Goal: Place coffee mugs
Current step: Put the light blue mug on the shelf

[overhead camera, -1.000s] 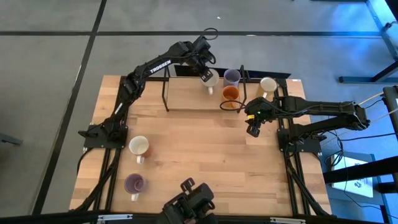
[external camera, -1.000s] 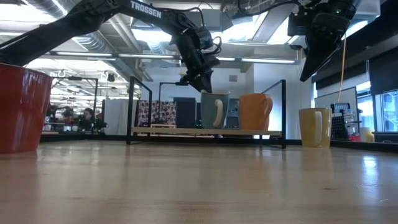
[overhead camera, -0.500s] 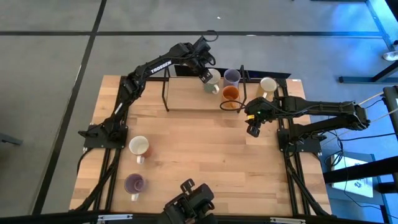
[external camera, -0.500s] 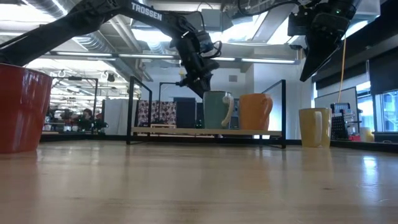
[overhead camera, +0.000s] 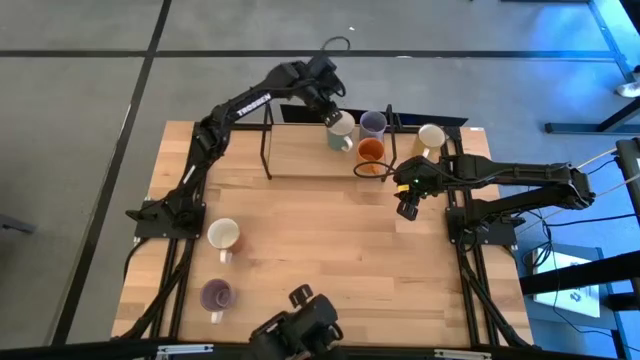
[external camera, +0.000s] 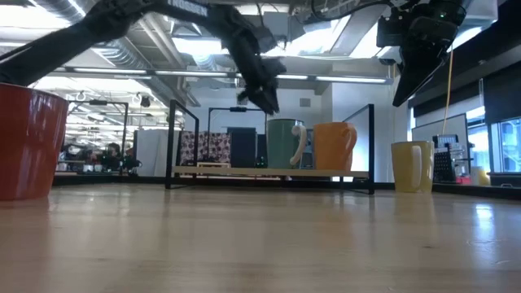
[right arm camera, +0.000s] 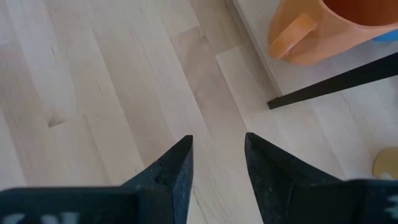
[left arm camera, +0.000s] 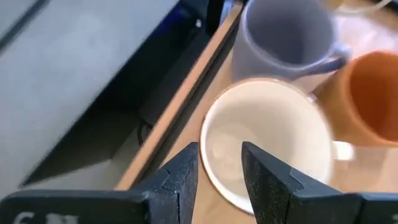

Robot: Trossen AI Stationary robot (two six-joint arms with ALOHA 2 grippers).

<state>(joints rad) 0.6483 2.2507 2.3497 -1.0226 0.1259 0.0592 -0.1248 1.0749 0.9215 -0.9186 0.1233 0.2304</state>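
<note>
Wooden rack [overhead camera: 300, 155]: left tool [left arm camera: 219, 167] slightly parted over grey-green mug [left arm camera: 267, 140], holding nothing.

Three mugs [overhead camera: 360, 135] clustered on rack [overhead camera: 300, 155] at table's far edge; two mugs [overhead camera: 220, 265] near-left, apart.

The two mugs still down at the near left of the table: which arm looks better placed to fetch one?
Probably the left: white mug and purple mug sit beside its base, though left gripper is at the rack.

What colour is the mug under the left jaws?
Grey-green outside, white inside; the mug shows best in the left wrist view.
</note>
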